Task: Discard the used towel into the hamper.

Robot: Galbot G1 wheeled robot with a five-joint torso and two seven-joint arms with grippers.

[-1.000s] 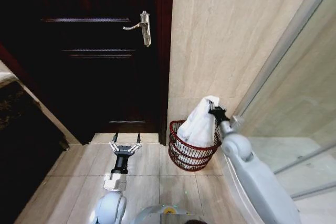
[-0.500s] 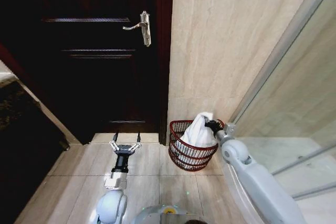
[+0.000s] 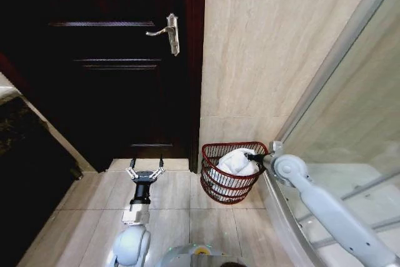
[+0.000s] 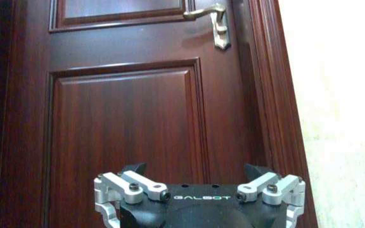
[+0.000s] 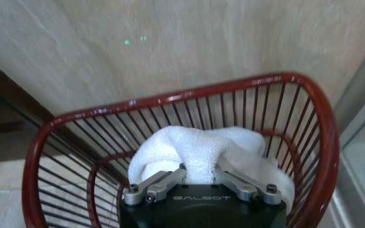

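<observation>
The white towel (image 3: 236, 162) lies bunched inside the hamper (image 3: 220, 186), a dark red wire basket on the floor against the beige wall. My right gripper (image 3: 253, 156) reaches over the hamper's rim and is shut on a fold of the towel. In the right wrist view the towel (image 5: 198, 147) fills the bottom of the hamper (image 5: 169, 99), and the right gripper (image 5: 199, 176) pinches a raised fold. My left gripper (image 3: 145, 172) hangs open and idle over the floor tiles in front of the door. The left gripper (image 4: 199, 186) holds nothing.
A dark wooden door (image 3: 119, 60) with a metal lever handle (image 3: 167, 32) stands left of the hamper. A glass shower panel (image 3: 350, 110) rises on the right. A dark cabinet (image 3: 25, 154) lines the left. Beige floor tiles (image 3: 181, 217) lie open between.
My right gripper has come down with the towel, from hanging above the hamper to resting inside it. The left arm has barely shifted.
</observation>
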